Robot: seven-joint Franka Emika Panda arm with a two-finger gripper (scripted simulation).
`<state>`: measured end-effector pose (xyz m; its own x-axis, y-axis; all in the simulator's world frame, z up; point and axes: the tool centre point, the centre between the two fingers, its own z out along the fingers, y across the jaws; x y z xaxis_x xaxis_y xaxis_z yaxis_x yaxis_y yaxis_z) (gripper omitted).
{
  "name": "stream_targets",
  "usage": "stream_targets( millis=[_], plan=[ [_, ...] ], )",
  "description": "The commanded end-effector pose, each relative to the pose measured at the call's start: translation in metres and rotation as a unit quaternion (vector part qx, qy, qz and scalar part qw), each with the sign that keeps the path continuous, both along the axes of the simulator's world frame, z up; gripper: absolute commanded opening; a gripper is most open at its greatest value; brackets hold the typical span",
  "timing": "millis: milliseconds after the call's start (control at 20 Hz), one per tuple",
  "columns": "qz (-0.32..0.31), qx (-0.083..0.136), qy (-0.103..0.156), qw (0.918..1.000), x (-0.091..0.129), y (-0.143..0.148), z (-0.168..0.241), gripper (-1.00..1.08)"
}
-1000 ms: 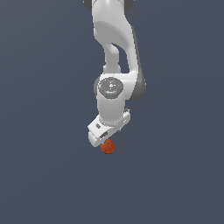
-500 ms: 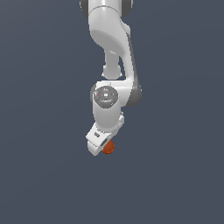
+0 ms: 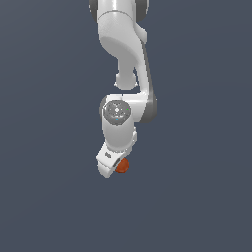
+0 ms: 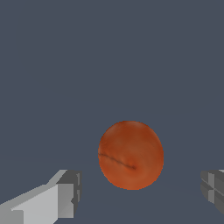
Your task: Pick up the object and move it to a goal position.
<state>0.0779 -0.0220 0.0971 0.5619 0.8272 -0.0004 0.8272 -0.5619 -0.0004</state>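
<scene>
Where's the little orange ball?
In the wrist view, the ball lies between the open gripper's fingers, touching neither; outside, it peeks from under the gripper.

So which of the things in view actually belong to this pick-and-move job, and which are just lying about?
Part of the job:
- orange-red ball, lying between the fingers, untouched
- pincer, open, fingers on either side of the ball

Just lying about:
- nothing else shows; only the plain grey surface under the arm
</scene>
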Motion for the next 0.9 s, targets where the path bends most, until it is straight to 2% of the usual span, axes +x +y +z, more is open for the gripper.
stream_targets(
  millis=[0,550,850],
  plan=[
    [0.0,0.0,0.0,1.0,0.0,0.0,0.0,1.0],
    [0.002,0.0,0.0,1.0,-0.001,0.0,-0.046,1.0],
    [0.003,0.0,0.0,1.0,0.0,0.0,-0.05,1.0]
  ],
)
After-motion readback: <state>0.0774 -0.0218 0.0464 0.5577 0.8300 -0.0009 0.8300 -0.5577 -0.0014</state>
